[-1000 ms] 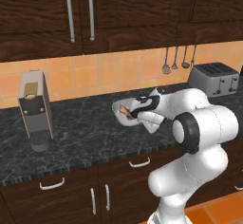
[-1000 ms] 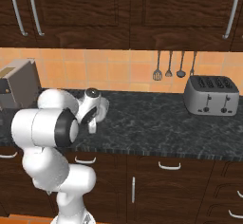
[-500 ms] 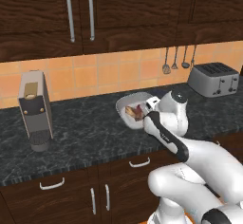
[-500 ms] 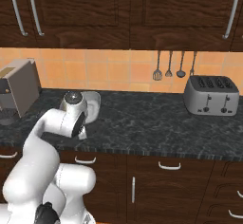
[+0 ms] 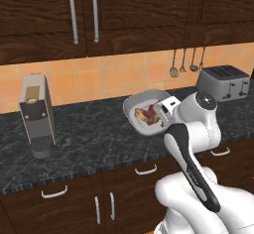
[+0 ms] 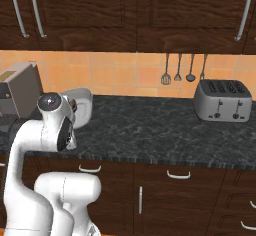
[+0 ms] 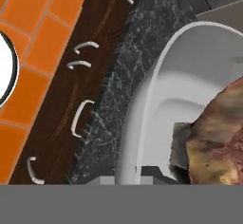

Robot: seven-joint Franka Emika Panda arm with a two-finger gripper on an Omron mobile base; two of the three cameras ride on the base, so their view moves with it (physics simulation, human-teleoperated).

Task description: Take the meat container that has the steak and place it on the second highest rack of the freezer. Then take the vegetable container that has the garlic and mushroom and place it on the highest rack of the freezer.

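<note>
Dark stone table (image 5: 89, 139) spans scene, toaster (image 5: 223, 83) far right. White meat container (image 5: 144, 110) lifted clear above table, tilted, likely for carrying toward freezer. Steak (image 5: 148, 115) inside. Pincer (image 5: 161, 113) pinches container rim, jaws near-closed.

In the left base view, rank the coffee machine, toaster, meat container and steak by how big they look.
1. Coffee machine, largest.
2. Toaster and container: look alike, and the container is lifted nearer the camera, so unranked.
3. Steak, smallest.

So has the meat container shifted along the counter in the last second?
Yes. In the left base view the meat container has drifted right, further from the coffee machine, toward the toaster.
</note>
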